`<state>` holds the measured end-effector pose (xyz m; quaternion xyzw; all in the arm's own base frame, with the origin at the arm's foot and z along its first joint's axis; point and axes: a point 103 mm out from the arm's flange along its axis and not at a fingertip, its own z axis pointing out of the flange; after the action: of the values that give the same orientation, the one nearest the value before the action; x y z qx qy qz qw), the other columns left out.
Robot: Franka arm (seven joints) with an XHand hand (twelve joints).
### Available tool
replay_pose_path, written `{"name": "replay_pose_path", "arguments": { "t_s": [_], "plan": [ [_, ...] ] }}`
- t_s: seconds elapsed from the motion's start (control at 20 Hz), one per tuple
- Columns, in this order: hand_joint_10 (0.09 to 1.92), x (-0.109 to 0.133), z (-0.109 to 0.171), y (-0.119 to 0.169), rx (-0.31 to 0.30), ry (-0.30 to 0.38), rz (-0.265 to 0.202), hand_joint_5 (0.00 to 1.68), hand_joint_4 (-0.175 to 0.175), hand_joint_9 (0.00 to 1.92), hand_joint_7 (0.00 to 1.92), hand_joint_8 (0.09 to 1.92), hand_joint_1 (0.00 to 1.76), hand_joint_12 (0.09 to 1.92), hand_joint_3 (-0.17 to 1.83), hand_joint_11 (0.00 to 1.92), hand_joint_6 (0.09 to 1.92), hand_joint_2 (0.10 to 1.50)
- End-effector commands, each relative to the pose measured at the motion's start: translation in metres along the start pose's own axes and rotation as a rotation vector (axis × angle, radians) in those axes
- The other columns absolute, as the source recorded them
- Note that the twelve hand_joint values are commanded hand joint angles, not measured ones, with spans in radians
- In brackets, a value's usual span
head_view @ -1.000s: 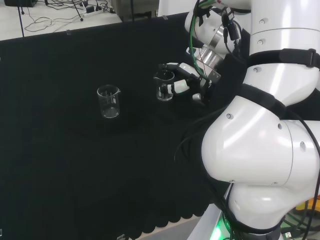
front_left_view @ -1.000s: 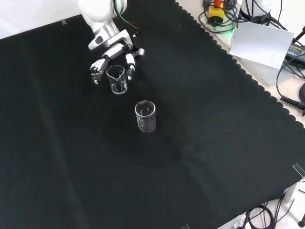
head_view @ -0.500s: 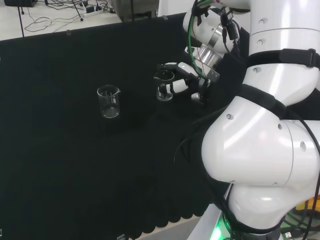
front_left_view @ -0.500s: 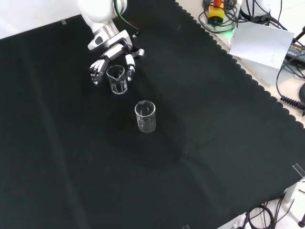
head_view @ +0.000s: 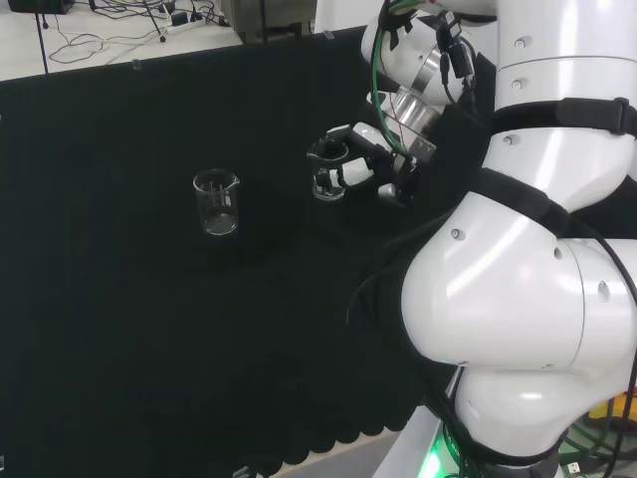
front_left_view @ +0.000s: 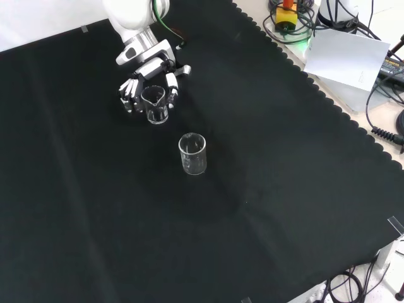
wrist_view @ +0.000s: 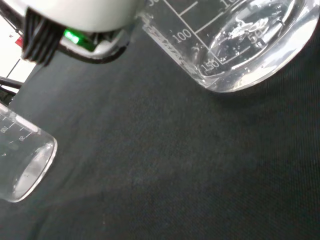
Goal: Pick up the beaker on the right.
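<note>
Robot hand (front_left_view: 150,87) curls its fingers around the clear graduated beaker (front_left_view: 155,105) at the far part of the table (front_left_view: 284,189) in my front view, apart from the second beaker (front_left_view: 192,154), so I judge a straight, upright lift is safest.

Robotics lab: black-cloth bench (front_left_view: 284,189), glass beakers (front_left_view: 192,153), floor cables (head_view: 109,25).
</note>
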<state>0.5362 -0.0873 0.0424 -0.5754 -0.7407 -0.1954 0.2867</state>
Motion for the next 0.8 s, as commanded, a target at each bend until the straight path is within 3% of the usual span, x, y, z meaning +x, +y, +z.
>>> {"name": "replay_pose_path", "arguments": {
  "t_s": [0.05,0.15,0.25,0.35,0.5,0.8],
  "plan": [
    [0.58,0.0101,0.0067,0.0098,-0.035,-0.020,0.012,1.02,0.092,0.63,0.59,0.68,1.08,1.34,0.46,0.23,0.85,0.77],
    [0.57,0.0108,0.0083,0.0103,-0.035,-0.014,0.008,1.09,0.127,0.66,0.62,0.68,1.08,1.33,0.30,0.27,0.83,0.89],
    [0.55,0.0117,0.0094,0.0111,-0.036,-0.003,0.003,0.97,0.052,0.68,0.63,0.66,1.09,1.31,0.31,0.29,0.86,0.81],
    [0.53,0.0100,0.0068,0.0098,-0.040,0.013,-0.001,0.87,0.010,0.68,0.61,0.66,1.08,1.31,0.49,0.30,0.92,0.68],
    [0.53,0.0108,0.0073,0.0102,-0.036,0.021,-0.005,0.78,-0.010,0.66,0.57,0.67,1.07,1.31,0.63,0.29,0.94,0.58],
    [0.55,0.0126,0.0096,0.0119,-0.029,0.034,-0.007,0.63,-0.023,0.62,0.52,0.68,1.04,1.32,0.66,0.27,0.93,0.54]
  ]
}}
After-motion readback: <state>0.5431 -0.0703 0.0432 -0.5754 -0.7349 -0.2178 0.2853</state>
